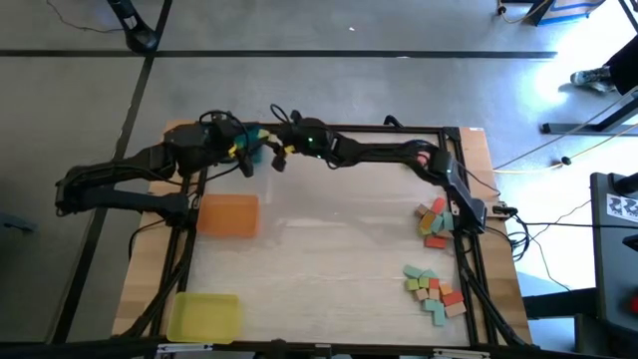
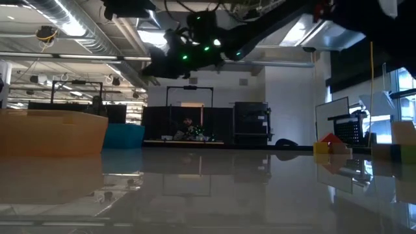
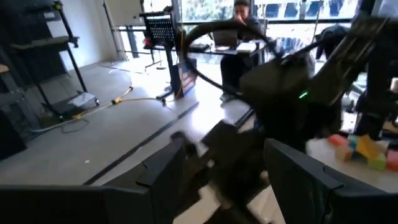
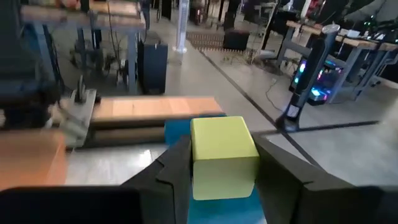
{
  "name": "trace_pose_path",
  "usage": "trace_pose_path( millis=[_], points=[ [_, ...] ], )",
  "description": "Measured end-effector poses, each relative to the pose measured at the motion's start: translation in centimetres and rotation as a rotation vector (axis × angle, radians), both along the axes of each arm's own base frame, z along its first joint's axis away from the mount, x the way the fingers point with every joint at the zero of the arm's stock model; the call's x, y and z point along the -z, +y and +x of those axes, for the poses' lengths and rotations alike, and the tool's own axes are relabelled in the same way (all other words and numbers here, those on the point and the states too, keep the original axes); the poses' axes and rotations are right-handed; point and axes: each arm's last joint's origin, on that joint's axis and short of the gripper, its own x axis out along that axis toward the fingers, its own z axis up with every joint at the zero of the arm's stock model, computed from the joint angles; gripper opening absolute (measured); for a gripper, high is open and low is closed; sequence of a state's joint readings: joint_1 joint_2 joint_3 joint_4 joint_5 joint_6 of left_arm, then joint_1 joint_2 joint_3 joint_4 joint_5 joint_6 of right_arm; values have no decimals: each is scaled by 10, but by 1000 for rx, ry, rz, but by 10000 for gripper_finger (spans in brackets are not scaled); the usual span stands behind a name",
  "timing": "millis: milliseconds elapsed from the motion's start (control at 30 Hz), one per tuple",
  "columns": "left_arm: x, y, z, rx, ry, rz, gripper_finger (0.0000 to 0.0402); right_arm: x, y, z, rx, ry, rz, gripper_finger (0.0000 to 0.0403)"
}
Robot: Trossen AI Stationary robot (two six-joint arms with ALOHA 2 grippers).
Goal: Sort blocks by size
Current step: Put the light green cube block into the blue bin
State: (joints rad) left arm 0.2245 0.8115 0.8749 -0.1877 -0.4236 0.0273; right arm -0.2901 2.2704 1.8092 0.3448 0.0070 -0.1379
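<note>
- Step in hand, by the look of it: delivering a yellow block [image 4: 222, 157] to the blue tray [image 4: 214, 186]; right hand [image 1: 276, 158] clamped on that block, fingers pressed to both its sides, up at the upper centre of the high view.
- Blue tray directly beneath the block in the right wrist view; mostly hidden under the arms in the high view.
- Left hand [image 1: 243, 160] just beside the right, at upper centre-left, fingers half open, nothing visible between them.
- Best handled by lowering until the block is close over the tray floor before letting go, to stop a bounce over the rim.
- Worth minding the crowding: two wrists nearly touching, so a straight retreat for the right arm.
- Orange tray [image 1: 227, 214] at centre left, yellow tray [image 1: 203, 316] at lower left of the desk [image 1: 329, 269].
- Unsorted blocks in two clusters on the right: upper pile [image 1: 435, 221], lower pile [image 1: 435, 289].
</note>
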Motion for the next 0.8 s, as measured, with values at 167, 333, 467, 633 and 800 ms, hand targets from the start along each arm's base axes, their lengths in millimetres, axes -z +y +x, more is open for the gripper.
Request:
trace_pose_path(
  millis=[167,333,467,633,800],
  points=[
    [-2,-1,-3,0,-16,3,205,8,-14,20,15,-38,22,140],
    [-2,-1,-3,1,-15,3,205,21,-28,33,33,-77,27,141],
    [0,-1,-3,2,2,-4,205,37,-39,40,51,-118,58,141],
    [-1,-1,-3,2,-7,-3,205,55,-50,43,64,-160,44,141],
    [-1,-1,-3,2,-7,-3,205,61,-58,45,70,-202,63,141]
  ],
)
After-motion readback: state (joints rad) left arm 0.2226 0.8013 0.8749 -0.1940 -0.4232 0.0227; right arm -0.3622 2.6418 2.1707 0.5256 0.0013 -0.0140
